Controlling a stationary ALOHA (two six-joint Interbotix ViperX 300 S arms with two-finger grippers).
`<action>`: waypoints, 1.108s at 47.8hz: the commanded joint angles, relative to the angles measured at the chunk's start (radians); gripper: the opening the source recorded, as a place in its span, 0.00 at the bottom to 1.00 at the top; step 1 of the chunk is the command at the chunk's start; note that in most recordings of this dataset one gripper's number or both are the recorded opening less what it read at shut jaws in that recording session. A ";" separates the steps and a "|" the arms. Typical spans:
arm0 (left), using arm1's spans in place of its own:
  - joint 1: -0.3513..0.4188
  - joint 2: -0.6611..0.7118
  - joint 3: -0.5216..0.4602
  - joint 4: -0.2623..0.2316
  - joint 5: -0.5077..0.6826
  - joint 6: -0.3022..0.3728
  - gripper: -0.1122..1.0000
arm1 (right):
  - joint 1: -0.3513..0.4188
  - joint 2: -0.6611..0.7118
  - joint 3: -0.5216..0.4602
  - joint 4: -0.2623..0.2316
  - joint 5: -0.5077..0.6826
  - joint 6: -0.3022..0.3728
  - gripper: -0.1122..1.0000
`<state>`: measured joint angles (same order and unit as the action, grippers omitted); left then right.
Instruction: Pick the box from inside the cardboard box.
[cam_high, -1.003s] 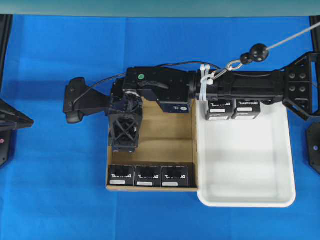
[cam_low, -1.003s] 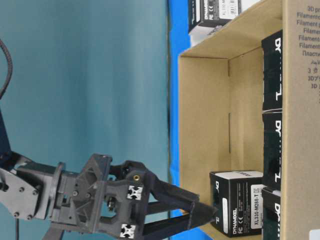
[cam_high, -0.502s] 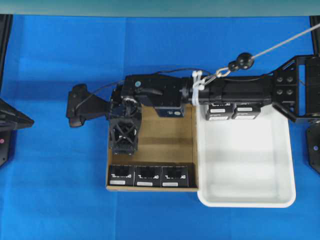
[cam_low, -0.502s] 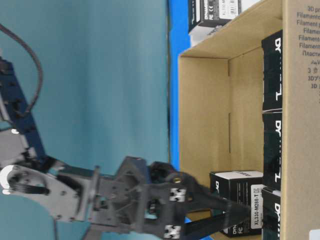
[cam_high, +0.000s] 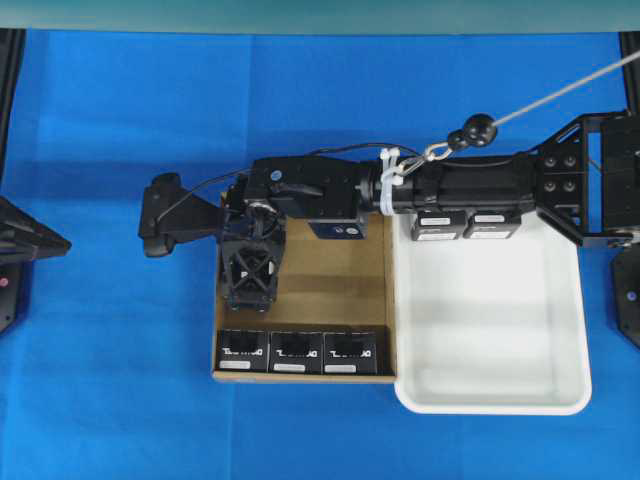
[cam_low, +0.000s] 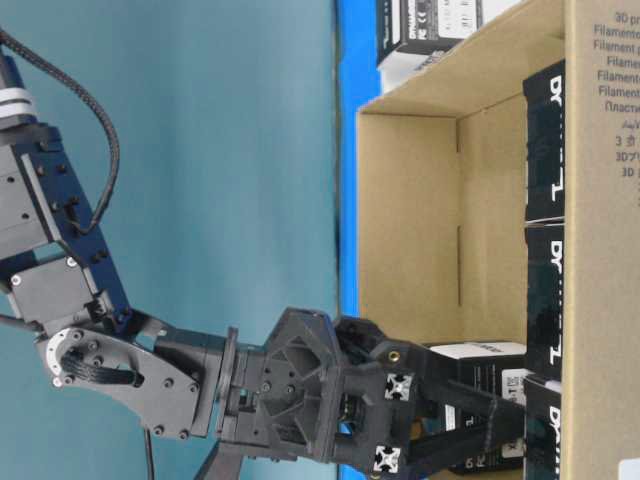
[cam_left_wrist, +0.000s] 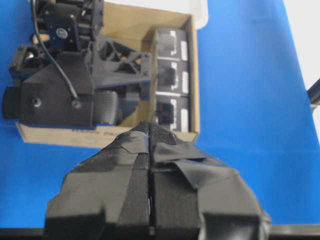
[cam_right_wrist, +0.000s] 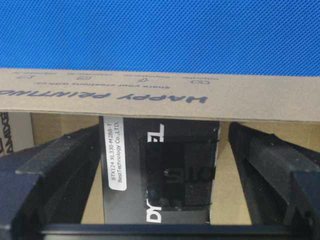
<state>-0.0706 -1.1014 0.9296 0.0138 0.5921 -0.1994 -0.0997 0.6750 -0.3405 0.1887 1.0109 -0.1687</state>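
Right hand (cam_right_wrist: 160, 175) dropped into cardboard box (cam_high: 330, 275) since earlier frame, fingers spread astride box (cam_right_wrist: 162, 172), not yet pinching; grasp imminent.

Left hand (cam_left_wrist: 150, 165) pressed together, idle.

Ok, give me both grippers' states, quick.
Left gripper: shut, holding nothing.
Right gripper: open, fingers either side of a black box in the cardboard box, not yet clamped.

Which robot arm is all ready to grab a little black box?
The right one. Its end effector is down in the cardboard box, fingers on both sides of a black box. The left end effector waits outside, closed.
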 joint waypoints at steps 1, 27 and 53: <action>-0.002 0.009 -0.021 0.003 -0.009 -0.002 0.04 | 0.005 0.000 -0.005 -0.002 0.000 0.023 0.88; 0.000 0.011 -0.020 0.003 -0.011 -0.002 0.04 | 0.008 -0.141 -0.064 -0.002 0.098 0.064 0.66; -0.002 0.006 -0.023 0.003 -0.011 -0.005 0.04 | -0.044 -0.440 -0.091 -0.002 0.410 0.049 0.66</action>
<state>-0.0706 -1.1014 0.9296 0.0153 0.5906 -0.1994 -0.1503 0.2777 -0.4157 0.1856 1.3990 -0.1212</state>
